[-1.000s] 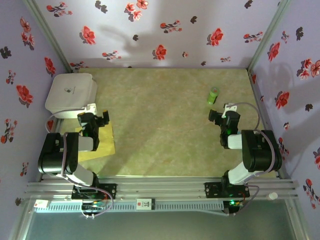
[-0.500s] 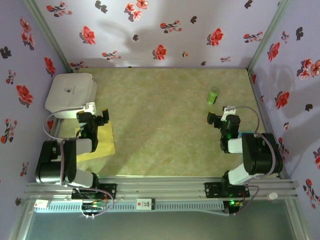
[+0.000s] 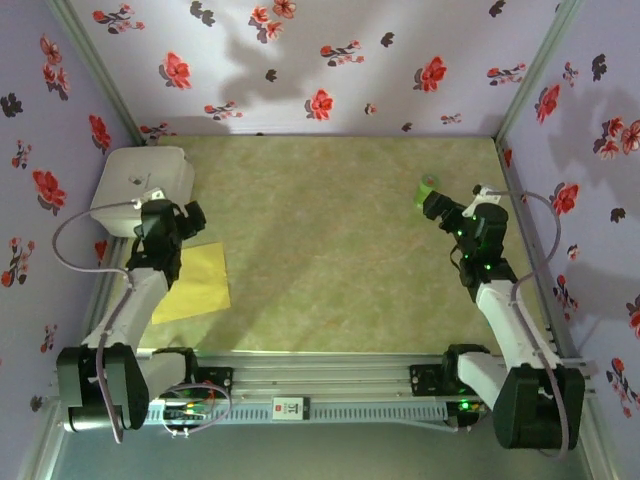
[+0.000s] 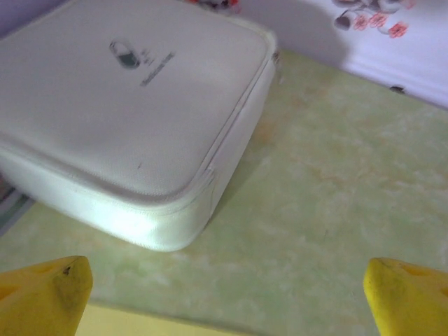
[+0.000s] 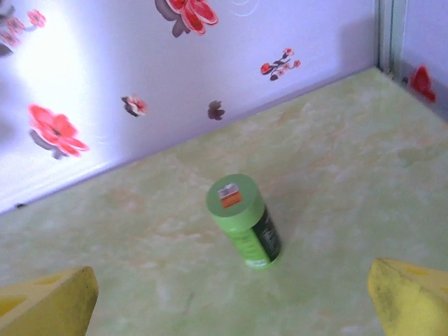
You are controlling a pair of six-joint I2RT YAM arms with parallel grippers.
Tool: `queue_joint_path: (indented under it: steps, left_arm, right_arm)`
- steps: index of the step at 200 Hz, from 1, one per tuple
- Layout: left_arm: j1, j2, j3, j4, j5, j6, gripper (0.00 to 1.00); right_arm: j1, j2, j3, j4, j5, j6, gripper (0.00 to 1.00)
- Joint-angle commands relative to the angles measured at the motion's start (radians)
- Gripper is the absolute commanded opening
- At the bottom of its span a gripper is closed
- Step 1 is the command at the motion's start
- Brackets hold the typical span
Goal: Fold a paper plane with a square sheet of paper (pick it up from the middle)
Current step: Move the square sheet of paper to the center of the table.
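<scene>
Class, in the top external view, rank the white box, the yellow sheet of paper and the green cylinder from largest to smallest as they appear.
1. white box
2. yellow sheet of paper, somewhat smaller, though partly covered
3. green cylinder, by far the smallest

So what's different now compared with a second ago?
Both arms stretched out away from their bases. The left gripper moved toward the white box, uncovering more of the square sheet of paper; the right gripper moved up to the green cylinder. Both are open and hold nothing. Paper, box and cylinder lie where they were.
</scene>
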State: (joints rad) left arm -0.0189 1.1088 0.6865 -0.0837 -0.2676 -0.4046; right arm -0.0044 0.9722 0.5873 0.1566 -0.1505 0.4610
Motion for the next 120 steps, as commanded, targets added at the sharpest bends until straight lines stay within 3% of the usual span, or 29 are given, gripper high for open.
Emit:
queue_joint_path:
  steps: [1, 30, 73, 120]
  left_arm:
    - [0.019, -0.003, 0.038, -0.342, -0.035, -0.147, 1.00]
    - [0.042, 0.017, -0.003, -0.395, 0.062, -0.200, 1.00]
    - [0.042, 0.110, -0.011, -0.390, 0.167, -0.196, 1.00]
    - [0.042, 0.191, 0.007, -0.371, 0.246, -0.171, 1.00]
  right_arm:
    - [-0.001, -0.010, -0.016, -0.057, -0.273, 0.177, 0.99]
    - [0.054, 0.039, 0.020, -0.066, -0.433, 0.248, 0.99]
    - [0.251, 0.080, 0.080, -0.167, -0.367, 0.204, 0.99]
    - [0.359, 0.172, 0.115, -0.181, -0.353, 0.218, 0.99]
